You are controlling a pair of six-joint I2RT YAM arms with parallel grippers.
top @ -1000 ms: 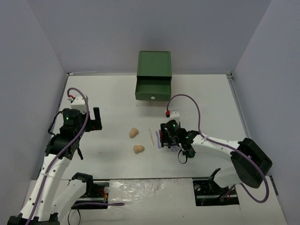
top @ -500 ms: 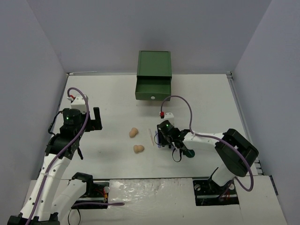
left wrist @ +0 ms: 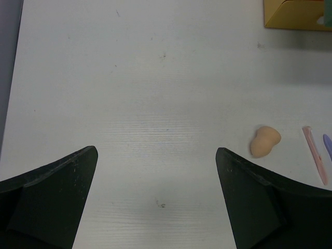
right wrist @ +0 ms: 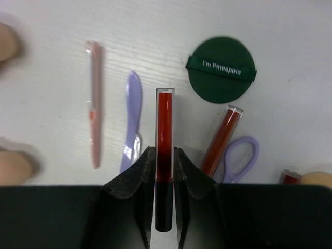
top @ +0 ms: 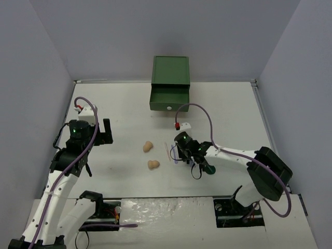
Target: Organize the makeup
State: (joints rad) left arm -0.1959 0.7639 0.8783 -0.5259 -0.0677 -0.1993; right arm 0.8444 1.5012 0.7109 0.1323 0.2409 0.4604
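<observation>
In the right wrist view my right gripper (right wrist: 165, 155) is shut on a black-and-red stick (right wrist: 165, 111) that points away from me. A lilac tool (right wrist: 133, 111) and a pale orange stick (right wrist: 93, 104) lie to its left. A second red stick (right wrist: 223, 137), a lilac loop tool (right wrist: 243, 155) and a dark green disc (right wrist: 221, 69) lie to its right. In the top view the right gripper (top: 179, 151) is over this cluster, and two tan sponges (top: 148, 147) (top: 153, 165) lie to its left. My left gripper (top: 99, 135) is open and empty at the far left.
The green drawer box (top: 170, 83) stands at the back middle with its drawer pulled out. In the left wrist view its yellow part (left wrist: 295, 13) shows at the top right, with one sponge (left wrist: 265, 141) and the pale orange stick (left wrist: 315, 161) at the right.
My right gripper has shifted a little to the left over the cluster of sticks and its arm has swung. The left arm has not moved.
</observation>
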